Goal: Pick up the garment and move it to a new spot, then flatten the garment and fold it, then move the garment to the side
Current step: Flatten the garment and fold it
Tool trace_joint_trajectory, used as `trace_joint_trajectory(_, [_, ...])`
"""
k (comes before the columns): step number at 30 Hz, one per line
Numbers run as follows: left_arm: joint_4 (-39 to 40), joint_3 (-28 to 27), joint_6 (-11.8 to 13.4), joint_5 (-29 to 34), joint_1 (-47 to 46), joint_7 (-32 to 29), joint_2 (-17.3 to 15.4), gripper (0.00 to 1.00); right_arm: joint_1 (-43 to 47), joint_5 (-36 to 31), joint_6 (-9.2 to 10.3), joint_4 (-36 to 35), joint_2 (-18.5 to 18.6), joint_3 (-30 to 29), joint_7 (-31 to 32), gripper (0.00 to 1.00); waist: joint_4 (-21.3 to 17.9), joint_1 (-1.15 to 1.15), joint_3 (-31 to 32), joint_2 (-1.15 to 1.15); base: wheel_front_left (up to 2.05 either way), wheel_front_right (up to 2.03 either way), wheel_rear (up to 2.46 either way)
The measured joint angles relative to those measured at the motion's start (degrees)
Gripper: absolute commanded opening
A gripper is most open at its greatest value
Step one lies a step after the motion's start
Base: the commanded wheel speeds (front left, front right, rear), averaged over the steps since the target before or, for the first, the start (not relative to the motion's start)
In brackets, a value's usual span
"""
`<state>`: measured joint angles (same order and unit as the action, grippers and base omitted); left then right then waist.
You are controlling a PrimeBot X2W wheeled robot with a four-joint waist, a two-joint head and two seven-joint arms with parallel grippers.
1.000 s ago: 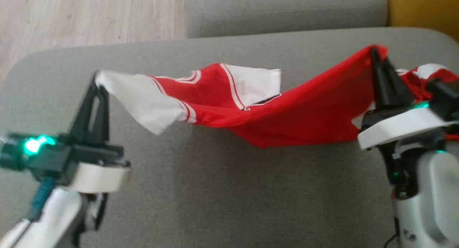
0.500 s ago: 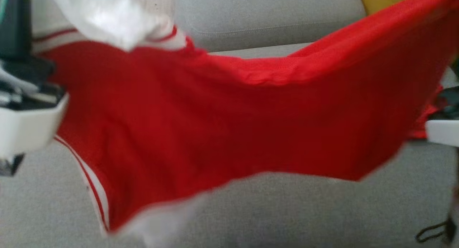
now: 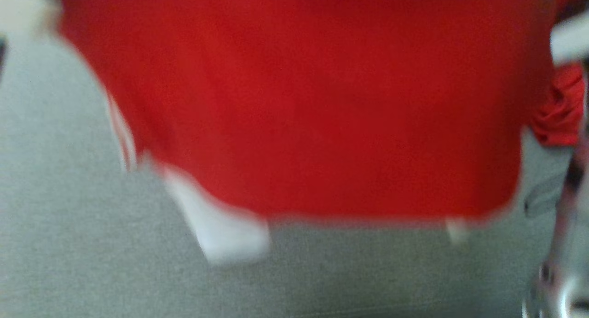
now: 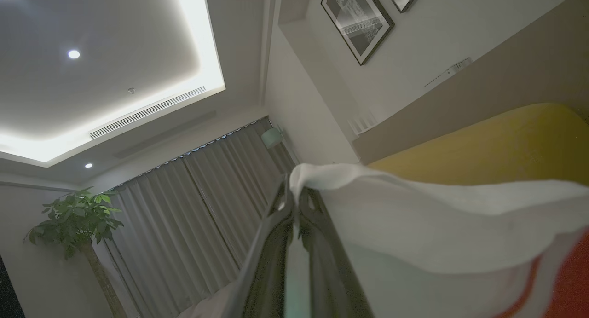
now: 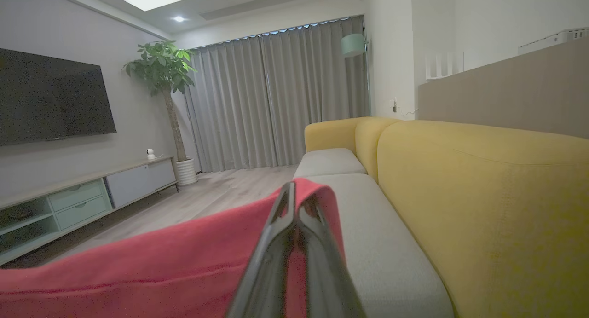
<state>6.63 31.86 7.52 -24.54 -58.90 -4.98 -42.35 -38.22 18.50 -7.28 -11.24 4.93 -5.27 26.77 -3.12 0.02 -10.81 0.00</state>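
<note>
The garment (image 3: 303, 101) is a red jersey with white sleeves and white stripes. It hangs blurred in the air above the grey sofa seat (image 3: 92, 244) in the head view, stretched between both arms. My left gripper (image 4: 294, 196) is shut on a white sleeve edge (image 4: 414, 207), fingers pointing about level toward the curtains. My right gripper (image 5: 294, 203) is shut on the red hem (image 5: 161, 263), which drapes off to the left of the right wrist view. In the head view a white sleeve (image 3: 225, 235) dangles at the garment's lower edge.
A yellow sofa backrest (image 5: 483, 193) runs along the right of the grey seat (image 5: 382, 244). Wooden floor (image 5: 207, 193), a TV cabinet (image 5: 92, 189), a potted plant (image 5: 165, 74) and grey curtains (image 5: 276, 97) lie beyond.
Both grippers have lifted the garment high off the seat. It now hangs full length and covers most of the head view, where it earlier sagged low between the grippers.
</note>
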Motion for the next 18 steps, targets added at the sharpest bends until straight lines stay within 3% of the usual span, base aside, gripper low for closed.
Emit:
trace_joint_trajectory(7, [-19.11, 1.71, -3.58, 4.54, -17.77, 4.43, 7.22, 0.00, -24.28, -9.90, 0.00, 24.90, 0.35, 1.68, -9.12, 0.00, -0.25, 0.01, -7.51, 0.00, 0.00, 0.00, 0.00])
trace_joint_trajectory(10, [-24.79, 1.71, -3.56, 7.09, -23.47, 8.75, 9.04, 0.00, -31.45, -12.18, 0.00, 34.59, -0.34, -1.59, -12.84, 0.00, -0.36, 0.00, -9.23, 0.00, 0.00, 0.00, 0.00])
trace_joint_trajectory(18, [-31.51, 0.42, -4.39, 5.44, -28.17, 13.96, 12.40, 0.00, -39.21, -16.39, 0.00, 47.12, -0.47, -4.23, -19.13, 0.00, 0.66, -0.02, -13.82, 0.00, 0.00, 0.00, 0.00])
